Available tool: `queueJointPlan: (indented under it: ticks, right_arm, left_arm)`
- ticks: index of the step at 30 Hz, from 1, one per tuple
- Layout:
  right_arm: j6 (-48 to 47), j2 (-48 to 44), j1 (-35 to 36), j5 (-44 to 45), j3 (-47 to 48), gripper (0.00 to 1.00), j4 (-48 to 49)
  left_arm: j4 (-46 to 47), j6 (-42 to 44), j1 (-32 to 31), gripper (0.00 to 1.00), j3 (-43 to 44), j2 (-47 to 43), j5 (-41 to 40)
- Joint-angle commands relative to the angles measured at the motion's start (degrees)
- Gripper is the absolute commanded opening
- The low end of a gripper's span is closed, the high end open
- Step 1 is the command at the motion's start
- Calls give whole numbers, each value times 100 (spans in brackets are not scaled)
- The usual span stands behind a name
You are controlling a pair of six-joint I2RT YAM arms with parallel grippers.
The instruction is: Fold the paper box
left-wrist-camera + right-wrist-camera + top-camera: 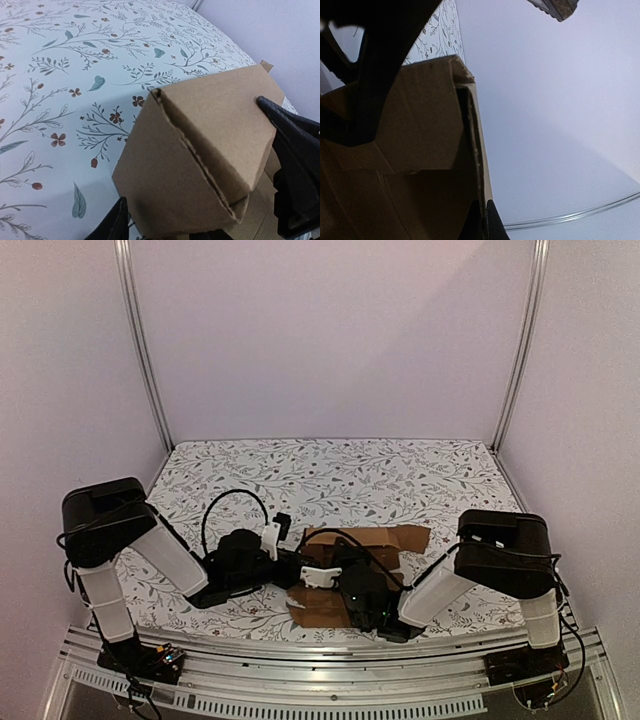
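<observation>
— Box [395, 538] sits near the middle of the table's [60, 100] near edge, between our two arms. What worries us?
— The raised wall [165, 190]. Our left gripper [191, 150] straddles it, spread. Whether it presses the cardboard, we cannot tell. If not, the crease may spring the wall flat.
— And the right gripper [484, 222]?
— Pinched tight on a cardboard edge. A hard pull could tear it, or drag the box off the near edge.
— Heading?
— Mostly hidden under us. We judge the long axis runs roughly left to right, one flap pointing far right.
</observation>
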Motion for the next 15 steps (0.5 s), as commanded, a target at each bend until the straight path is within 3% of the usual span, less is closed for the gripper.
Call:
queueJointPlan:
  ticks: [1, 15]
  right_arm:
    - [252, -147, 112, -27, -77, 0, -156]
    - [700, -242, 207, 35, -57, 0, -473]
  left_arm:
    - [332, -53, -77, 32, 186, 129, -21]
    - [404, -150, -95, 1, 340, 277, 42]
